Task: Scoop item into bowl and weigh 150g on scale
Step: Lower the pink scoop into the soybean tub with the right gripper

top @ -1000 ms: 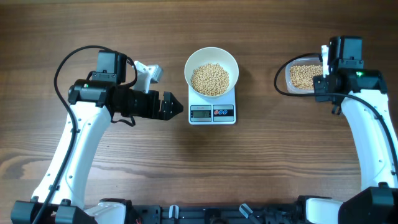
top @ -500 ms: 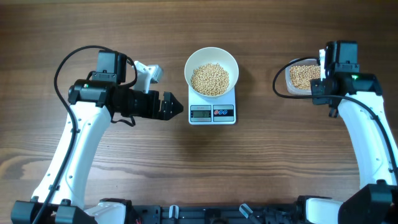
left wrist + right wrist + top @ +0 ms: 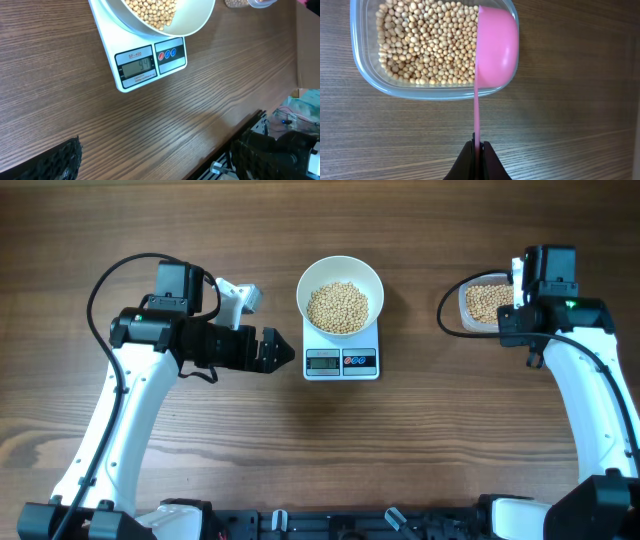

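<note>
Advice: right end effector [image 3: 478,146] pinching pink plastic scoop [image 3: 496,47] over clear plastic tub [image 3: 370,82], left end effector [image 3: 283,352] spread; dig into tan round beans [image 3: 425,42], tip slowly into white round bowl [image 3: 305,285] on white square scale [image 3: 341,362].

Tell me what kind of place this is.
Likely a robotics lab workbench, not a kitchen: two robot arms at a wooden table, with a scale weighing a bowl of beans.

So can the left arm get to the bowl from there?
Probably yes. Its hand is open and empty, right beside the scale, with only bare table between it and the bowl sitting on top.
</note>
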Action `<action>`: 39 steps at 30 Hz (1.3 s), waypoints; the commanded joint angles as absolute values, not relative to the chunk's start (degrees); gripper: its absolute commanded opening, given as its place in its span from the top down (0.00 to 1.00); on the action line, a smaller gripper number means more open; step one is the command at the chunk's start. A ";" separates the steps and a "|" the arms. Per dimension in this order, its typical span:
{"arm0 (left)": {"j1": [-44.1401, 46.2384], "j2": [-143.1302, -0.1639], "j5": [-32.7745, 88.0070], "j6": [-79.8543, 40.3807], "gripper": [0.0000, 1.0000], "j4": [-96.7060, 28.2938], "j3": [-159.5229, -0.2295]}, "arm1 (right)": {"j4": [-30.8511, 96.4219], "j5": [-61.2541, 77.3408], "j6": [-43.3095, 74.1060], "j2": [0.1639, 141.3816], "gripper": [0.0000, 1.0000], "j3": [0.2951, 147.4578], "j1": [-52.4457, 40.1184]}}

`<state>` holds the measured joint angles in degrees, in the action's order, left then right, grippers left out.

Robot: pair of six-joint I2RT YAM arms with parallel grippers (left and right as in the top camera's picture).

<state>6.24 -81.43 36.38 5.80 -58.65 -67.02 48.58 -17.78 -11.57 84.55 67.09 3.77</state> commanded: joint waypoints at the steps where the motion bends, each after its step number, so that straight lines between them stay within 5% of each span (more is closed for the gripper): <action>1: 6.00 -81.45 37.45 7.11 0.00 -58.54 -66.46 | 47.81 -16.23 -10.59 85.58 0.96 66.67 3.66; 15: 5.98 -81.45 37.43 7.11 0.00 -58.54 -66.46 | 46.13 -17.58 -13.41 91.39 0.96 66.67 3.64; 39: 6.00 -81.45 37.45 7.11 0.00 -58.54 -66.46 | 48.49 -0.14 -11.40 91.55 0.96 66.67 3.81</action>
